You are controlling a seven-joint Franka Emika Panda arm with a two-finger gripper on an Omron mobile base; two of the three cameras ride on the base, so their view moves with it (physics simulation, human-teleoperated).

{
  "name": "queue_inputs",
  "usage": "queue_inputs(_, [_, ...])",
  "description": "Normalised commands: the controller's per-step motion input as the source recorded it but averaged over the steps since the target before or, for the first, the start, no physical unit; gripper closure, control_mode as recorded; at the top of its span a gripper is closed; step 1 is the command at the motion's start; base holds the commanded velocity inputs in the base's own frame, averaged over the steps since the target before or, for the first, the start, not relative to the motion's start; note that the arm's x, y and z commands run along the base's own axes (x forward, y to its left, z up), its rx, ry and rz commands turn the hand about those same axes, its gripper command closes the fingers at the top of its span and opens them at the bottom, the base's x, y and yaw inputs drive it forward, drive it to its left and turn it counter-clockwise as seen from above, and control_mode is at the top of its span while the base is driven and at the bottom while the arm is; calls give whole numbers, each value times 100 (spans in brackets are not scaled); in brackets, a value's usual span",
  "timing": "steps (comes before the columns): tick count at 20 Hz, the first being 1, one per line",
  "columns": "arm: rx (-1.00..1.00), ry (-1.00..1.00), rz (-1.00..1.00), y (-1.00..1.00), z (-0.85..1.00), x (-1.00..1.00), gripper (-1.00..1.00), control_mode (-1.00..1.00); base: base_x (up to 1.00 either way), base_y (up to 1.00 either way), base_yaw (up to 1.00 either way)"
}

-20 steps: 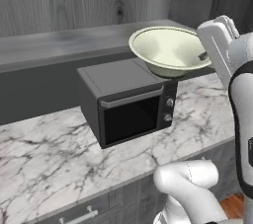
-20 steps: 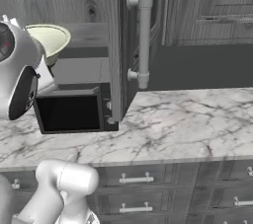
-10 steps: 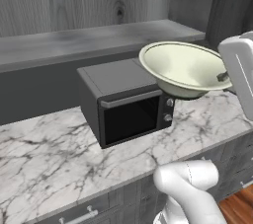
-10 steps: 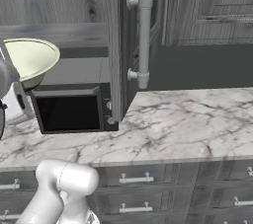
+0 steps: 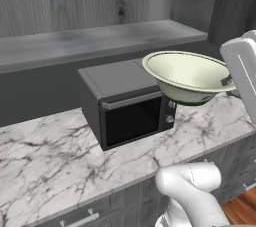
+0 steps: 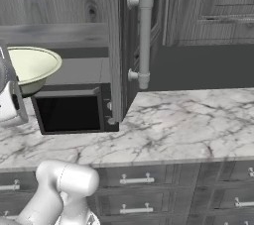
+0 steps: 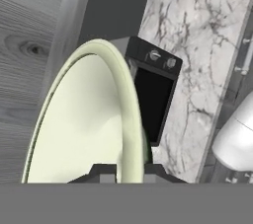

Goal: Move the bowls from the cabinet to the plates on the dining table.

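Note:
A cream-white bowl (image 5: 184, 74) with a dark green band low on its outside hangs in the air over the front right corner of the microwave (image 5: 124, 105). My gripper (image 5: 228, 80) is shut on its right rim. In the right base view the bowl (image 6: 29, 65) is at the far left, in front of the open cabinet. In the hand view the bowl (image 7: 84, 119) stands on edge and my gripper (image 7: 126, 171) pinches its rim between the two tips. The cabinet shelf (image 5: 100, 36) runs behind the bowl. The plates and the dining table are out of view.
The open cabinet door (image 6: 117, 45) with its silver bar handle (image 6: 145, 33) juts forward just right of the microwave (image 6: 74, 110). A marble counter (image 6: 188, 120) over grey drawers (image 6: 136, 180) spreads below. Closed wall cabinets (image 6: 213, 6) are at the right.
The bowl in my gripper has come down and forward, away from the cabinet shelf, and now sits lower over the microwave. My hand has slid further to the picture's edge in both base views.

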Motion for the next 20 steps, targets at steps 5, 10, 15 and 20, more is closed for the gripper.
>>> queue_inputs(5, [0,0,0,0,0,0,100,-100,0,0,0])
queue_inputs(10, [0,0,0,0,0,0,100,-100,0,0,0])
queue_inputs(15, [0,0,0,0,0,0,100,100,-1,0,0])
queue_inputs(20, [0,0,0,0,0,0,100,100,-66,0,0])
